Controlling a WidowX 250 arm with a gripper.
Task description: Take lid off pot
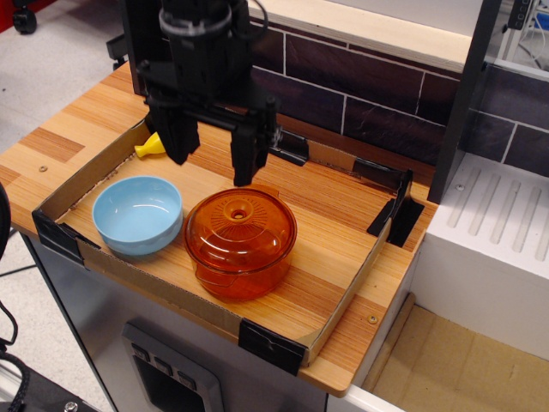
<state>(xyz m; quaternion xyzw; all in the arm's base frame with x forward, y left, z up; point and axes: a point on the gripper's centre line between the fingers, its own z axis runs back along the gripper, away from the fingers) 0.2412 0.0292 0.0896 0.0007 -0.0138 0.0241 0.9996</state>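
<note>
The orange translucent pot stands in the cardboard tray on the wooden counter. The orange domed lid sits on it, with its ring knob at the centre. My black gripper hangs open just behind and to the left of the lid, above the tray floor. Its two fingers point down with a wide gap and hold nothing. It does not touch the lid.
A light blue bowl sits left of the pot. A yellow banana lies at the tray's back left, mostly hidden by the gripper. The low cardboard tray wall surrounds the objects. A dark brick wall stands behind, a white rack to the right.
</note>
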